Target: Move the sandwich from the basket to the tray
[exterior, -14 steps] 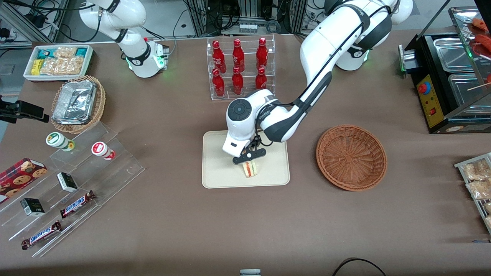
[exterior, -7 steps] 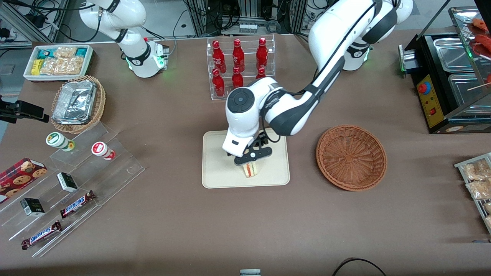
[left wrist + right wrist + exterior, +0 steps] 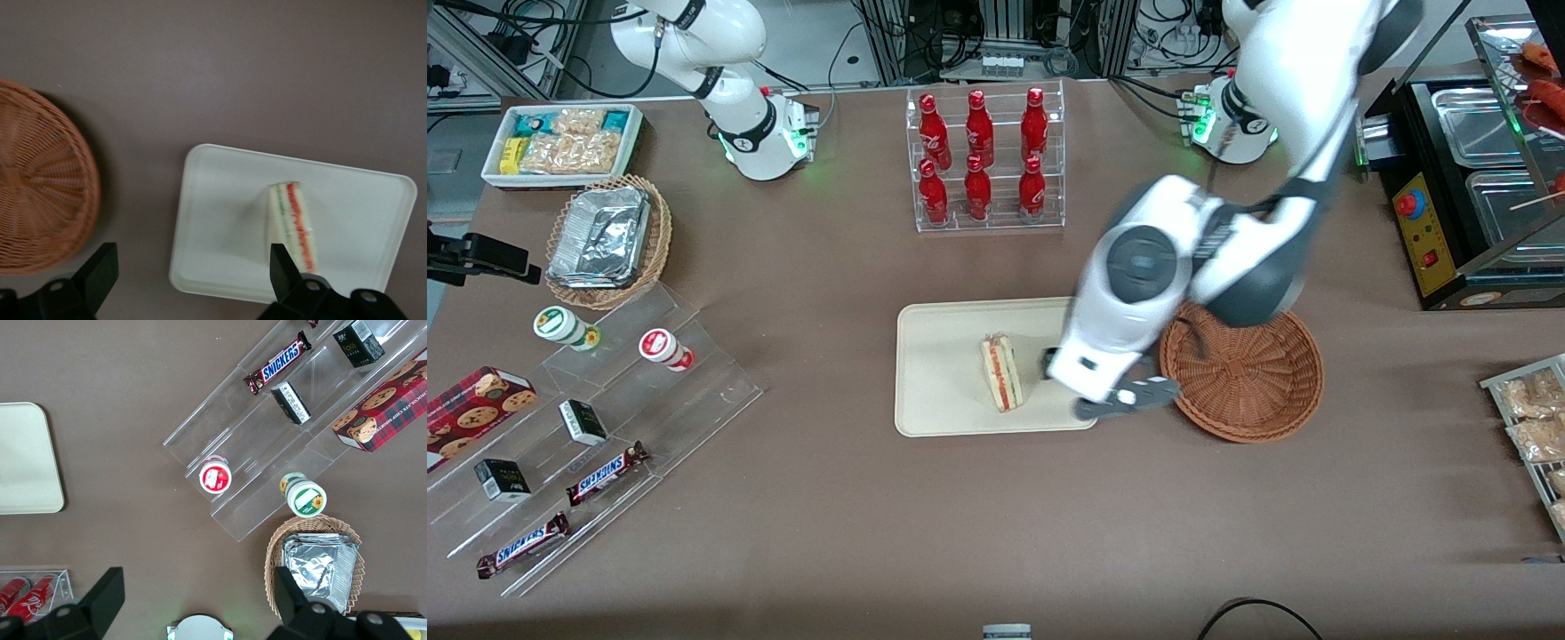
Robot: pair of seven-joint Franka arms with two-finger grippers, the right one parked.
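The sandwich (image 3: 1002,372) (image 3: 293,223), a pale wedge with red, orange and green layers, stands on its edge on the cream tray (image 3: 943,356) (image 3: 220,200), with nothing gripping it. My left gripper (image 3: 1107,396) (image 3: 192,273) hangs raised above the gap between the tray and the reddish-brown wicker basket (image 3: 1240,364) (image 3: 40,193). It is open, and nothing sits between its black fingers (image 3: 100,267). The basket holds nothing. The tray's end also shows in the right wrist view (image 3: 20,453).
A clear rack of red bottles (image 3: 983,160) stands farther from the front camera than the tray. Toward the parked arm's end are a stepped acrylic shelf of snacks (image 3: 596,400), a tan basket with foil trays (image 3: 609,240) and a white snack box (image 3: 560,142). A black food warmer (image 3: 1476,169) stands at the working arm's end.
The gripper has let go of the sandwich, risen and swung from over the tray toward the basket. The sandwich stays on the tray, now fully in sight.
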